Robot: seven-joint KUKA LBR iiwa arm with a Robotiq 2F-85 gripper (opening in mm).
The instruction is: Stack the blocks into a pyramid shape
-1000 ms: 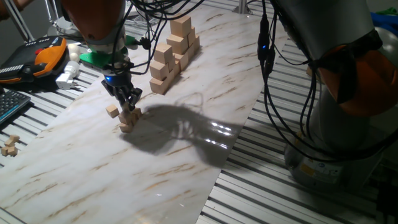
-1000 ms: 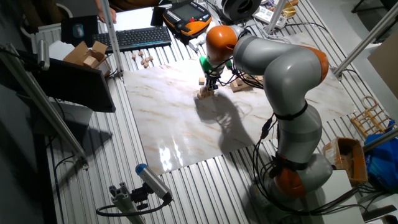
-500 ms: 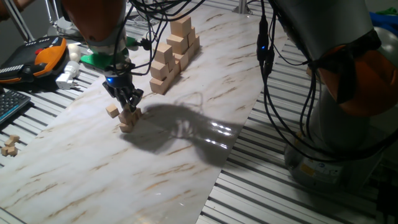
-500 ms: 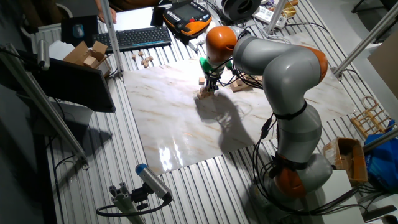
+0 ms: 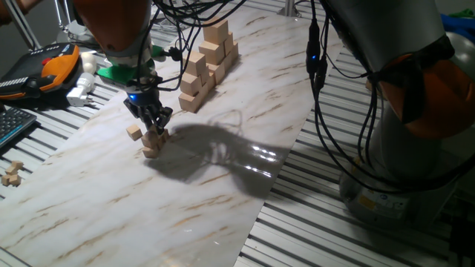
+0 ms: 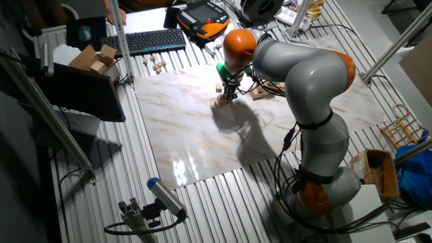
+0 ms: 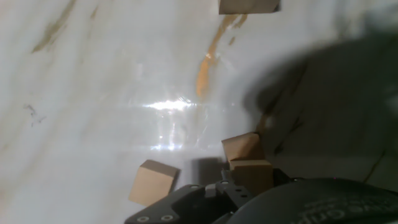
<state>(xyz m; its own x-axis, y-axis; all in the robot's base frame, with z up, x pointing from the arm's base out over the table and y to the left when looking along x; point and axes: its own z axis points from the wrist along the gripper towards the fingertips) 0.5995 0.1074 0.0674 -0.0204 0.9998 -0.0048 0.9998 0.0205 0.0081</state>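
My gripper (image 5: 155, 124) stands over a small pile of light-wood blocks (image 5: 152, 144) near the left side of the marble board. Its fingers are closed on one small block (image 7: 252, 175), held right at the top of the pile. Another small block (image 5: 133, 132) lies loose just left of the pile. In the hand view two more blocks lie below the held one, one behind it (image 7: 241, 147) and one to the left (image 7: 153, 181). In the other fixed view the gripper (image 6: 228, 92) hides most of the pile (image 6: 221, 102).
A tall staircase stack of larger pale cubes (image 5: 207, 63) stands behind the pile on the board. A few small blocks (image 5: 10, 173) lie off the board at the left. A keyboard (image 6: 145, 41) and an orange pendant (image 5: 56, 65) are beyond the board's edge.
The gripper has sunk very slightly toward the pile. The blocks have not visibly moved.
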